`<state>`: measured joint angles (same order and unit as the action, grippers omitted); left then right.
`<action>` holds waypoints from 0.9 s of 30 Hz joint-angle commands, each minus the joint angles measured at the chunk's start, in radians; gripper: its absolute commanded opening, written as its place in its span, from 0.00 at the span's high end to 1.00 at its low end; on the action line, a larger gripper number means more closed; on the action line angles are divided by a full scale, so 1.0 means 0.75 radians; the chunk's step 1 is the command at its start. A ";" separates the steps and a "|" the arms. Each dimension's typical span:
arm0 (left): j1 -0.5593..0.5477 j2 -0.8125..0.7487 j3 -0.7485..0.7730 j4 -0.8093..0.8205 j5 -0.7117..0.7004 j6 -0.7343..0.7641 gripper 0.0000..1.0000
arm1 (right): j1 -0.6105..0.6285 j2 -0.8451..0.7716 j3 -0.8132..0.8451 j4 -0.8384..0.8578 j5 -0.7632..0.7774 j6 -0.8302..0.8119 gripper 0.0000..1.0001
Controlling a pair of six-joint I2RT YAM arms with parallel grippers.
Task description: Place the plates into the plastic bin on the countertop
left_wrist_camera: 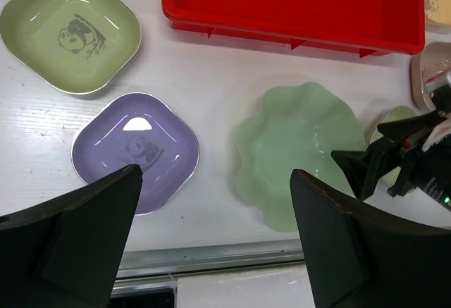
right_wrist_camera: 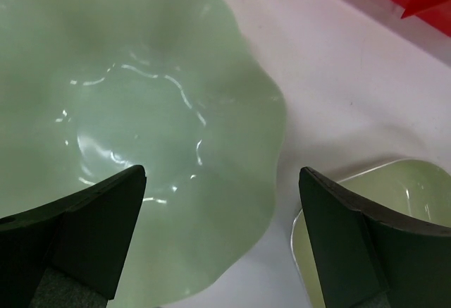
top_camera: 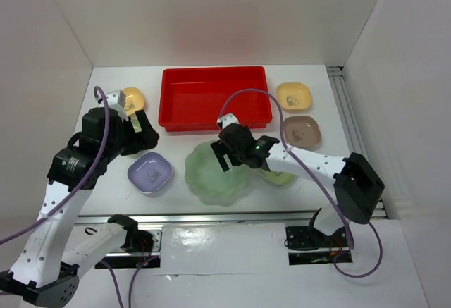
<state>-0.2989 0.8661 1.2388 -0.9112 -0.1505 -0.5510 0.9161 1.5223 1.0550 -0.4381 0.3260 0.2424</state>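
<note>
The right gripper [right_wrist_camera: 222, 181] hangs with its jaws spread over the large pale-green dish [top_camera: 211, 174], toward its two-o'clock rim, apparently lined up to pinch that scalloped edge. The red bin [top_camera: 211, 100], with no dish in it, sits at the dish's twelve o'clock. The left gripper [left_wrist_camera: 215, 181], also spread wide, hovers near the lavender dish [top_camera: 150, 173] at nine o'clock, holding nothing.

A bare strip of table [left_wrist_camera: 211, 75] separates the red bin [top_camera: 211, 96] from the scalloped dish [left_wrist_camera: 296, 156], open for passage. A small light-green dish [right_wrist_camera: 380, 202] crowds that dish's right rim.
</note>
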 commanded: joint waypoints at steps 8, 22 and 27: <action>-0.023 -0.050 -0.020 0.065 0.006 0.041 0.00 | -0.199 -0.013 -0.143 0.255 -0.260 -0.041 0.11; -0.035 -0.050 -0.007 0.065 -0.020 0.041 0.00 | -0.283 0.036 -0.208 0.314 -0.408 -0.041 0.47; -0.047 -0.050 -0.007 0.065 -0.047 0.041 0.00 | -0.307 0.036 -0.220 0.314 -0.390 -0.017 0.65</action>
<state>-0.3260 0.8398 1.2236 -0.9039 -0.1608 -0.5476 0.6987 1.5475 0.9028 -0.2539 0.0368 0.2157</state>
